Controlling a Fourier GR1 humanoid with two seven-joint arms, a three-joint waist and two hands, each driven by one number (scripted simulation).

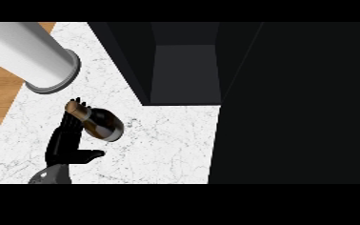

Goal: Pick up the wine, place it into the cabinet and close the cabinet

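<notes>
The wine bottle [98, 120] is dark with a brown neck pointing up-left and a pale band near its base. It shows tilted over the white marble counter [169, 143], right at the fingertips of my left hand [65, 148]. That hand comes in from the lower left with fingers straight and the thumb sticking out to the right, not curled round the bottle. The dark cabinet [186, 71] stands open at the back centre, its inside bare. Its black door [288, 105] is swung out and fills the right side. My right hand does not show.
A large pale grey cylinder [38, 59] lies slanted at the upper left, its rimmed end near the bottle's neck. A strip of wooden surface [8, 90] runs along the counter's left edge.
</notes>
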